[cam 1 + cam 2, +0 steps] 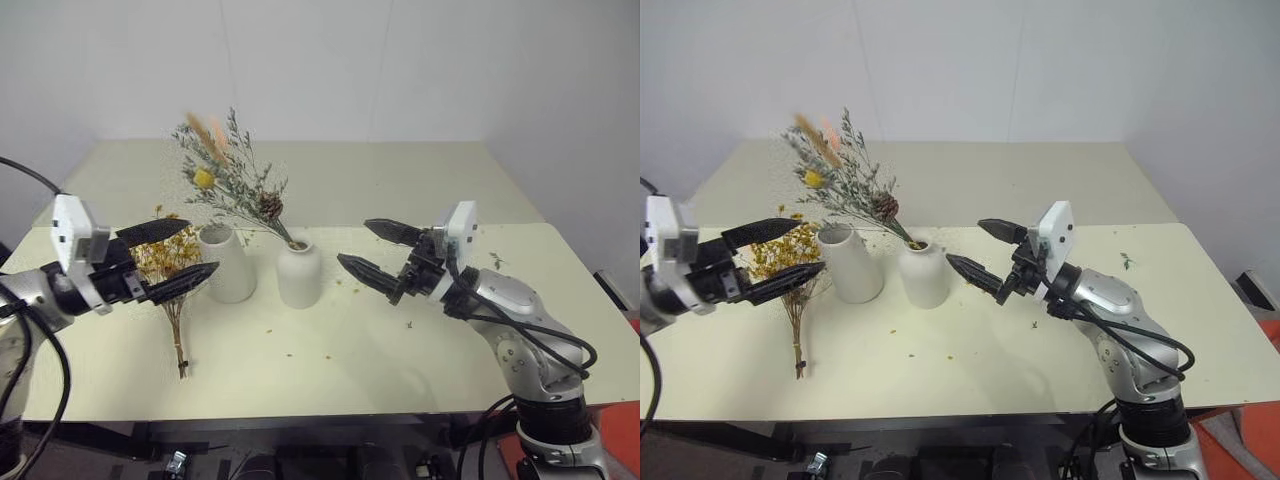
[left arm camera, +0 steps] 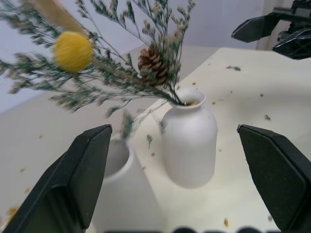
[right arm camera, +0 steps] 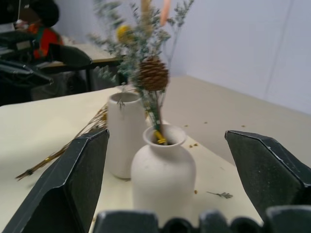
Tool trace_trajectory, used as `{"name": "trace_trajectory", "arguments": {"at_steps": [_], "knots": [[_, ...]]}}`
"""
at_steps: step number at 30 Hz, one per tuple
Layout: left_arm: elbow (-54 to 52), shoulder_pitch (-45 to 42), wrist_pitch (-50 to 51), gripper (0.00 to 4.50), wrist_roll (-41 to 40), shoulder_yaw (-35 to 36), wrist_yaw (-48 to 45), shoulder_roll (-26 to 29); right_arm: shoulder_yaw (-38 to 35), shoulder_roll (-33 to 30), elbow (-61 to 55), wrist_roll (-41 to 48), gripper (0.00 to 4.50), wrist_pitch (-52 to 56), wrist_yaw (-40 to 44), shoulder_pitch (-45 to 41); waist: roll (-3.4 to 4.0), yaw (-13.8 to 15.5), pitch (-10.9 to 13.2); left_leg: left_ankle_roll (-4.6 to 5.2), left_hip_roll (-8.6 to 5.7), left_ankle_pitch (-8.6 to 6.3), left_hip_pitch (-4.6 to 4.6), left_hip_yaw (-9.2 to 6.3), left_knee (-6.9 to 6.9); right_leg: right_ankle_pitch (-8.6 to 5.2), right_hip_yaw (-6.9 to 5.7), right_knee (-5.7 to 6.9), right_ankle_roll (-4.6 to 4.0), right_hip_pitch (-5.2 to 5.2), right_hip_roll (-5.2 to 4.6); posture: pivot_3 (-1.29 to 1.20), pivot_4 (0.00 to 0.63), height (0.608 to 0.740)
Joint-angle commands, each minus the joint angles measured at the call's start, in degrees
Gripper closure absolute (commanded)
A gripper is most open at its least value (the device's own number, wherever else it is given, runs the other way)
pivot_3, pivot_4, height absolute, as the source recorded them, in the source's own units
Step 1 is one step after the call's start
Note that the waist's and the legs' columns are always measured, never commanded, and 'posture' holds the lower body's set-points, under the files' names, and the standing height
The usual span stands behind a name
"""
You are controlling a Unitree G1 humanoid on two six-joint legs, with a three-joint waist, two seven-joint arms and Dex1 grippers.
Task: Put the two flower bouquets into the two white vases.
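Note:
The bottle-shaped white vase holds the grey-green bouquet, whose pine cone and yellow ball lean toward the left. Just left of it stands the wide-mouthed white vase, empty. The mustard-yellow bouquet lies flat on the table to the left of that vase, its stems pointing at the front edge. My left gripper hovers open above the yellow flower heads, with nothing in it. To the right of the bottle vase, my right gripper hangs open and empty, clear of the vase.
Crumbs and small loose sprigs are scattered over the pale table. A seam splits the table into a near and a far half. A white wall closes off the back.

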Motion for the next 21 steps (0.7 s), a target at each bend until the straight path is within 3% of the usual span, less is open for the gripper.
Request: {"name": "trace_trajectory", "arguments": {"at_steps": [1,6,10,16,21], "knots": [[-5.4,4.3,5.43,0.0,-0.32,6.25,4.83,2.26,-0.73,-0.71,-0.3,1.78,0.02,0.03,1.62,-0.46,0.0,-0.02,0.0,0.0,0.0,0.0,0.01,0.01,0.0,-0.01,0.0,0.0,0.0,0.01,-0.01,0.0,0.15,0.74],[-10.24,8.92,19.25,0.0,0.13,9.98,15.46,4.98,0.04,-1.77,0.5,4.18,0.02,2.03,4.67,-1.84,0.0,0.12,0.01,0.0,0.01,0.0,0.0,0.01,0.0,-0.01,0.0,-0.01,0.0,0.0,0.0,0.0,0.15,0.74],[-11.43,6.2,33.22,0.0,-2.92,10.7,23.75,6.51,1.84,-3.7,1.65,5.45,0.02,4.81,8.67,-4.94,-0.01,0.12,0.01,0.0,-0.01,0.0,0.04,0.01,0.01,-0.01,0.0,0.02,0.02,0.01,-0.01,0.0,0.15,0.74],[-12.69,3.85,39.56,0.0,-4.4,11.48,27.31,5.84,7.32,-5.08,2.67,-0.24,0.02,4.89,8.69,-9.5,-0.01,0.0,0.01,-0.01,-0.02,-0.01,0.01,0.0,-0.03,-0.01,-0.01,-0.01,0.0,-0.01,-0.01,0.0,0.15,0.74],[-12.91,2.96,40.03,0.0,-5.19,11.06,27.76,5.38,11.72,2.05,9.94,-7.37,0.02,4.08,1.45,-16.94,-0.01,-0.28,0.01,-0.02,0.02,-0.01,0.09,0.03,-0.03,0.05,0.0,0.04,-0.1,-0.04,0.03,0.0,0.15,0.74]]}}
